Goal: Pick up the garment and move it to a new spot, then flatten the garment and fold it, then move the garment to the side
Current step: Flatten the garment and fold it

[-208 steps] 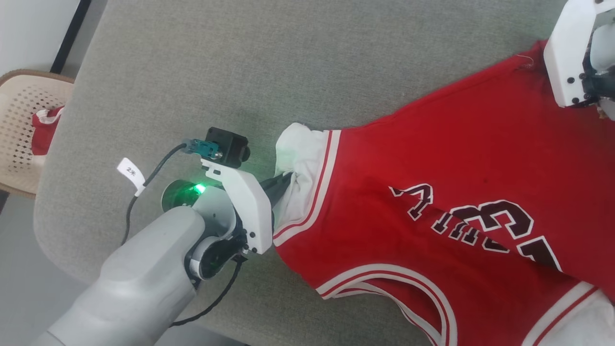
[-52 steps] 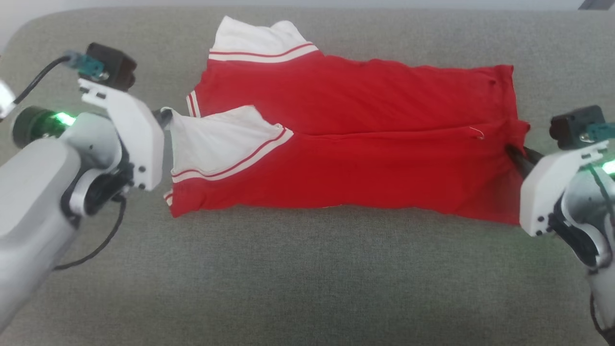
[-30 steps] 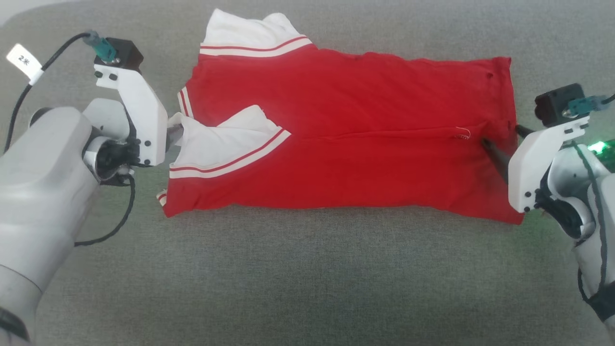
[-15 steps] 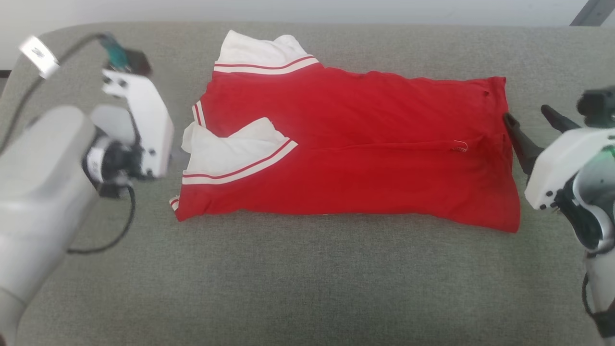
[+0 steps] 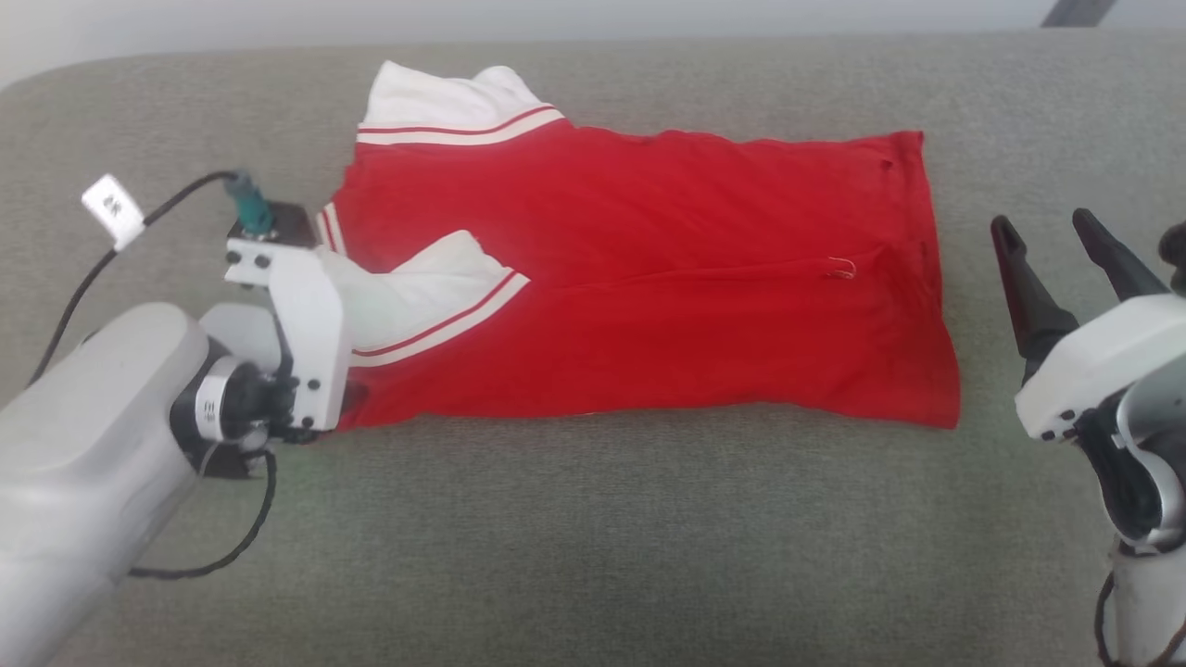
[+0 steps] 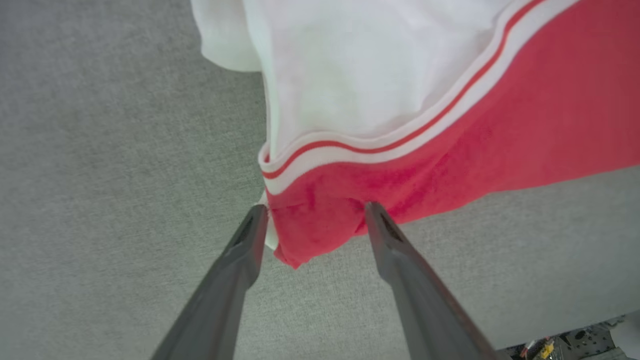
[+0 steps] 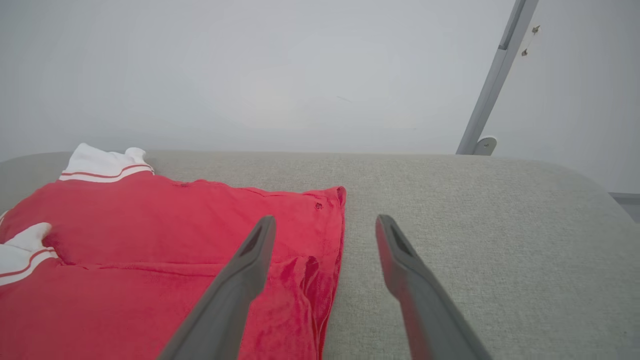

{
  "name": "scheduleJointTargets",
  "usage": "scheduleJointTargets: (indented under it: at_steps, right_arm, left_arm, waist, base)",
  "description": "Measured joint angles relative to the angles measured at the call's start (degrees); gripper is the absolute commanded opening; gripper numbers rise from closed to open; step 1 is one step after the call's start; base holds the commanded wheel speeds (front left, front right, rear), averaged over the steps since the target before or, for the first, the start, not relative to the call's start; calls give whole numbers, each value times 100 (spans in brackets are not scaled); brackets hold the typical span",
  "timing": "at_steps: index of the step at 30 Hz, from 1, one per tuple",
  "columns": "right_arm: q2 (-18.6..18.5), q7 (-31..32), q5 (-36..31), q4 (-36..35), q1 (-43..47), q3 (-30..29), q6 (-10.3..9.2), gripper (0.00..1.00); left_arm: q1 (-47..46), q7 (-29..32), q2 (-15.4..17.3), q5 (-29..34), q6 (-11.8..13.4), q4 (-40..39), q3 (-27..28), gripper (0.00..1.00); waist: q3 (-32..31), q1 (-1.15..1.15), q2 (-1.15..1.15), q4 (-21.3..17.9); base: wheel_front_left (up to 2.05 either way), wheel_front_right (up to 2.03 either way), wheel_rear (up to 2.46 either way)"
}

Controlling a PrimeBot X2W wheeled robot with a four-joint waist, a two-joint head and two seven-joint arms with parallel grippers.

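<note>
Our left tool [image 6: 312, 212], fingers apart, straddles the near left corner of the shirt [image 5: 649, 306] on the bench [image 5: 593, 537]; our right tool [image 5: 1042, 224], also spread, sits just right of it.

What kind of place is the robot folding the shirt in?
Probably a test room, not a home: the shirt lies on a grey padded bench, with a bare pale wall and metal post behind.

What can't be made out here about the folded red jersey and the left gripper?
- Head view: fingers of the left gripper, hidden behind its white wrist housing.
- Left wrist view: whether those fingers touch the folded red jersey shirt with white sleeves; angle unclear.
- Head view: small white cable tag, writing too small.
</note>
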Motion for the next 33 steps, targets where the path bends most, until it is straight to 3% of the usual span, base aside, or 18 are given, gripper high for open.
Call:
scheduleJointTargets:
  at_steps: [5,12,13,14,15,23,33]
  right_arm:
    - [208,78,-38,-313,241,-160,0,100]
    - [283,532,-68,-438,496,-255,0,100]
    - [287,660,-46,-435,547,-250,0,100]
    - [285,812,-23,-421,582,-238,0,100]
    - [261,993,-22,-391,615,-211,0,100]
    - [25,2109,81,-141,566,29,0,100]
    - [-185,2900,93,650,65,193,0,100]
  left_arm:
    - [279,-211,25,-43,53,347,35,100]
    - [344,-556,-134,-231,-267,1020,160,100]
    - [355,-566,-154,-255,-372,1096,166,95]
    - [351,-606,-188,-249,-430,1169,166,17]
    - [346,-632,-249,-242,-463,1233,157,0]
    - [176,-734,-580,-234,-870,1575,104,0]
    - [-76,-859,-890,-205,-1160,1829,62,0]
  waist:
    - [72,0,0,-176]
    - [92,0,0,-277]
    - [92,0,0,-278]
    - [95,0,0,-274]
    - [96,0,0,-265]
    - [195,0,0,-83]
    - [417,0,1,217]
  base:
    - [0,0,0]
    - [0,0,0]
    - [0,0,0]
    - [0,0,0]
    - [0,0,0]
    - [0,0,0]
    - [0,0,0]
